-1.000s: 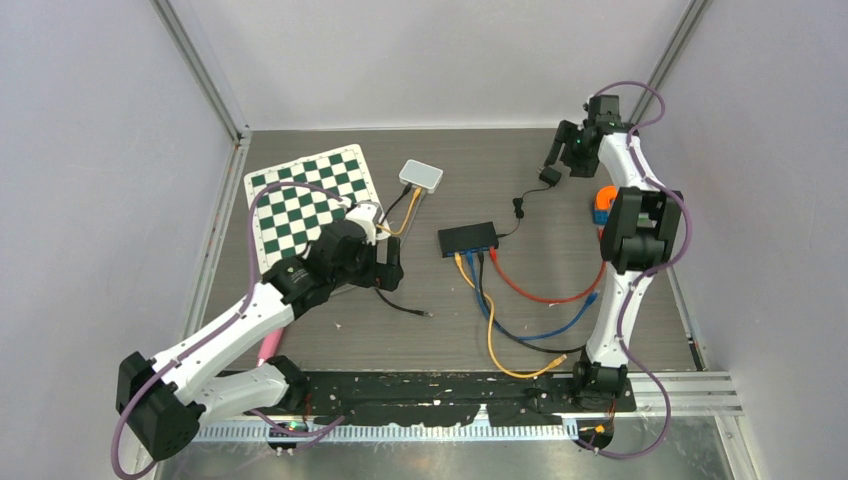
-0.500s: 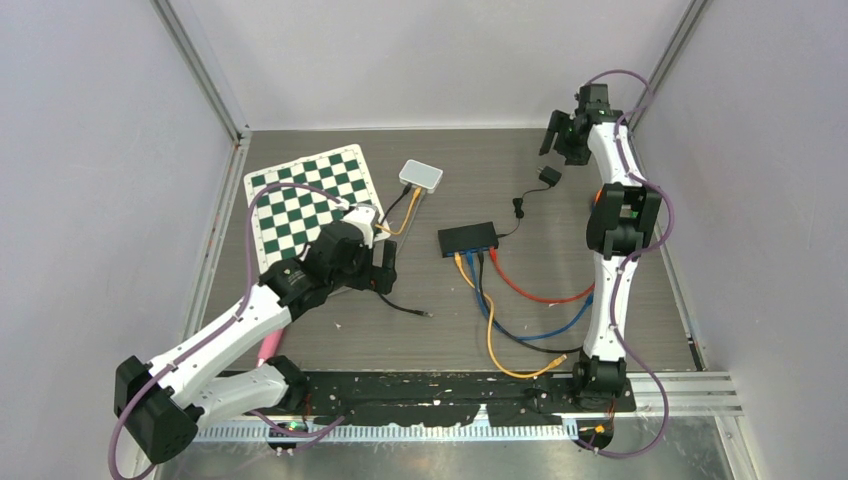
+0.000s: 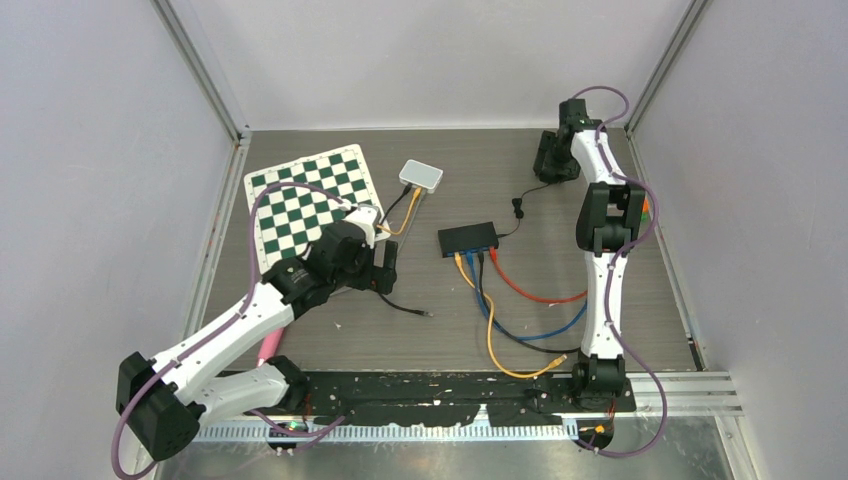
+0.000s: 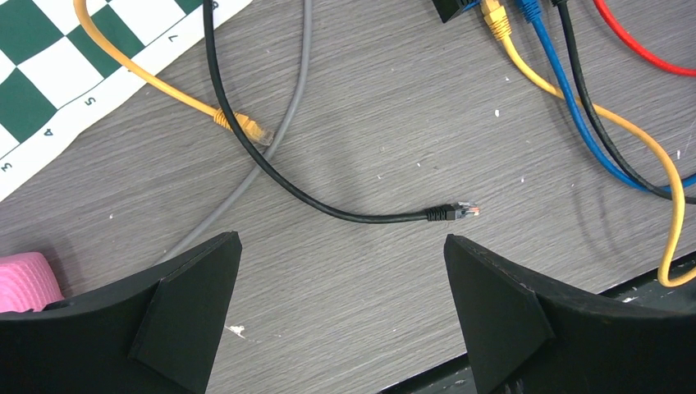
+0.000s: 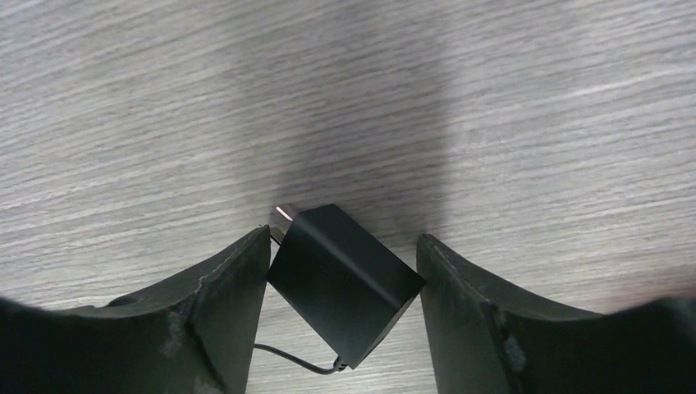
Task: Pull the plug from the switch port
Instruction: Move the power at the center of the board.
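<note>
The black switch (image 3: pixel 468 237) lies mid-table with yellow, blue, black and red cables (image 3: pixel 487 290) plugged into its near side; its corner and those plugs show at the top of the left wrist view (image 4: pixel 495 16). A loose black cable ends in an unplugged connector (image 4: pixel 460 212) on the table, also in the top view (image 3: pixel 430 314). My left gripper (image 4: pixel 341 242) is open and empty, well above the table near that connector. My right gripper (image 5: pixel 343 238) is at the far right (image 3: pixel 553 160), open, its fingers straddling the black power adapter (image 5: pixel 345 279) lying on the table.
A green-and-white chessboard mat (image 3: pixel 310 200) lies at the far left, with a white box (image 3: pixel 421 175) beside it. A loose yellow plug (image 4: pixel 246 127) and a grey cable (image 4: pixel 279 139) lie near the mat. A pink object (image 4: pixel 25 283) sits by my left gripper.
My right gripper has moved down onto the power adapter. My left gripper has shifted slightly toward me.
</note>
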